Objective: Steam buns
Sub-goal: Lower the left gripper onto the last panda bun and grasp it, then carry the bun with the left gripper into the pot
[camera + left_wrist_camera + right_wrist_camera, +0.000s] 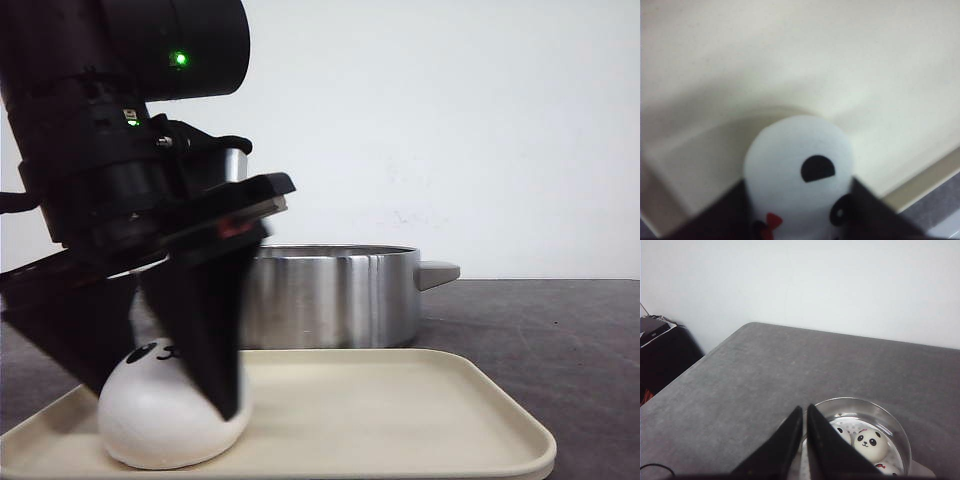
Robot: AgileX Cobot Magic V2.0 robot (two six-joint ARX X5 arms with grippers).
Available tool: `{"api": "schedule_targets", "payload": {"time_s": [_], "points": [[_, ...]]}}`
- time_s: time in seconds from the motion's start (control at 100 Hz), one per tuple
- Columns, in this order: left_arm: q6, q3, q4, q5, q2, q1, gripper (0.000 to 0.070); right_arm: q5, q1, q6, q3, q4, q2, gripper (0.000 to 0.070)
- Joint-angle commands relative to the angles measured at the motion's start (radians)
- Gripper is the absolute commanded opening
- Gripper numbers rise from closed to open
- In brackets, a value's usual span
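One white panda bun (pixel 160 425) sits at the near left corner of a cream tray (pixel 400 420). My left gripper (pixel 165 400) has its black fingers pressed on both sides of this bun (pixel 795 160); a black ear, one eye patch and a red bow show in the left wrist view. The bun still rests on the tray (pixel 790 60). My right gripper (pixel 805 407) is shut and empty, held high and well back from the steel pot (pixel 865 400). Three more buns lie inside it: one facing up (pixel 870 442), one half hidden by a finger (pixel 842 435), one at the frame edge (pixel 887 467).
The steel pot (pixel 330 295) stands right behind the tray, its handle (pixel 438 272) pointing right. The dark grey table (pixel 560 320) extends to the right of the tray and pot. A white wall lies behind. Dark equipment (pixel 660 355) sits off the table's left side in the right wrist view.
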Motion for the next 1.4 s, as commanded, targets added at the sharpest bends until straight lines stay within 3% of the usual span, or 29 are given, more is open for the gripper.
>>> {"api": "schedule_targets", "payload": {"time_s": [0.0,0.17,0.26,0.46,0.58,0.74,1.07,1.16,1.32,1.39], "points": [[0.045,0.012,-0.012,-0.01,0.02,-0.011,0.0,0.0,0.01,-0.005,0.02,0.005,0.008,0.0006],[0.045,0.059,-0.019,-0.012,-0.068,-0.011,0.0,0.0,0.01,-0.005,0.02,-0.016,0.008,0.0006],[0.052,0.112,0.035,-0.055,-0.147,-0.01,0.0,0.0,0.01,-0.005,0.02,-0.022,0.008,0.0006],[0.194,0.258,0.192,-0.206,-0.209,0.047,0.0,0.002,0.029,-0.005,0.02,-0.023,0.008,0.0006],[0.222,0.313,0.266,-0.199,-0.159,0.111,0.0,0.008,0.043,-0.006,0.02,-0.023,0.008,0.0006],[0.221,0.349,0.269,-0.158,-0.038,0.18,0.0,0.008,0.048,-0.006,0.02,-0.023,0.009,0.0006],[0.224,0.353,0.269,-0.138,0.181,0.21,0.0003,0.041,0.048,-0.04,0.019,-0.047,0.009,0.0006],[0.224,0.353,0.264,-0.138,0.208,0.21,0.0114,0.042,0.048,-0.039,0.019,-0.062,0.009,0.0006],[0.224,0.353,0.267,-0.138,0.218,0.21,0.0444,0.062,0.048,-0.04,0.019,-0.084,0.009,0.0006],[0.224,0.354,0.266,-0.138,0.216,0.211,0.055,0.064,0.048,-0.039,0.019,-0.088,0.009,0.0006]]}}
